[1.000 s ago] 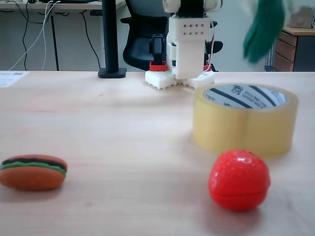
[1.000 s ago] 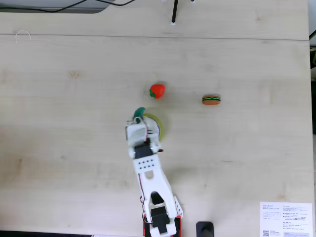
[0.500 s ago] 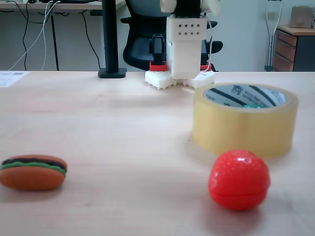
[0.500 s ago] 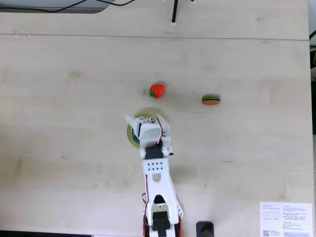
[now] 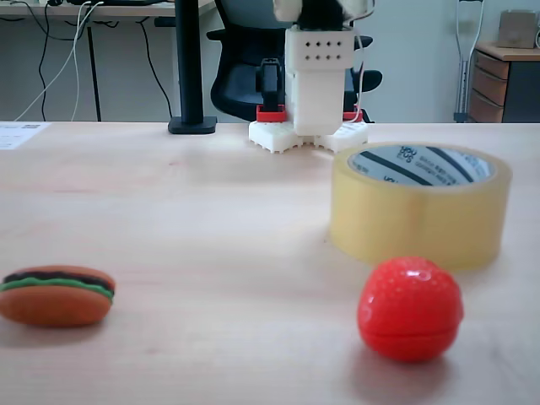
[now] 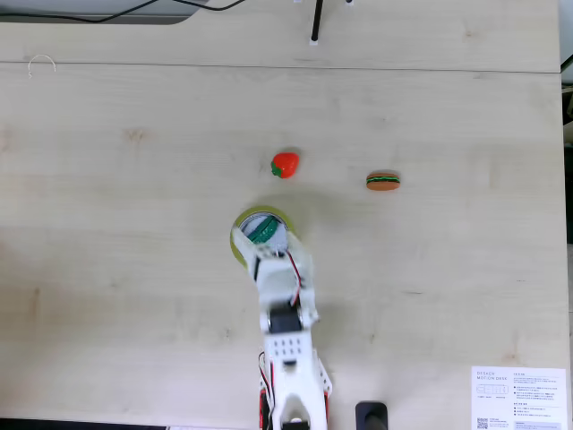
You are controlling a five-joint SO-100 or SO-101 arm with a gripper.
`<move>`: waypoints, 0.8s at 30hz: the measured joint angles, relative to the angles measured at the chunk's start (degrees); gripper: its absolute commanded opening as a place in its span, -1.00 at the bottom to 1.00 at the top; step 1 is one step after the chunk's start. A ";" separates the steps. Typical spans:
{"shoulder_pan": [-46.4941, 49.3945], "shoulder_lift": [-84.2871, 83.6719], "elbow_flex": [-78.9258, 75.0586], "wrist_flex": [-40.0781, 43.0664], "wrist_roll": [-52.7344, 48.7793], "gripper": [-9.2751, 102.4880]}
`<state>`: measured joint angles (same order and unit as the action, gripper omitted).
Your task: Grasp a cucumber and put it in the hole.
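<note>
The dark-green cucumber [image 6: 262, 231] lies inside the hole of the yellowish tape roll [image 6: 269, 212], free of the fingers. My gripper [image 6: 264, 250] hangs just over the roll's near rim in a fixed view from above, open, with nothing between its fingers. In the low fixed view the tape roll [image 5: 419, 211] stands at the right, its white printed core [image 5: 396, 162] showing, and the cucumber is hidden behind the roll's wall. The white arm [image 5: 318, 72] rises behind the roll.
A red ball-like toy [image 5: 410, 309] sits just in front of the roll, also seen from above as the red toy [image 6: 285, 164]. A toy hamburger [image 5: 56, 295] lies at the left; from above the hamburger [image 6: 383, 181] is at the right. A black pole base [image 5: 191, 125] stands behind.
The cucumber dropped from the gripper into the roll's hole. The arm then drew back toward its base, uncovering the roll.
</note>
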<state>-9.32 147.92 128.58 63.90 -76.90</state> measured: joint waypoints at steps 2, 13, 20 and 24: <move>1.23 3.08 2.29 0.00 0.00 -0.25; 8.79 11.51 11.95 0.00 0.00 -0.32; 8.88 23.29 24.43 0.00 0.00 -0.34; 9.23 33.93 32.70 0.00 0.00 -0.34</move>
<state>-0.09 181.85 161.28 63.90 -76.90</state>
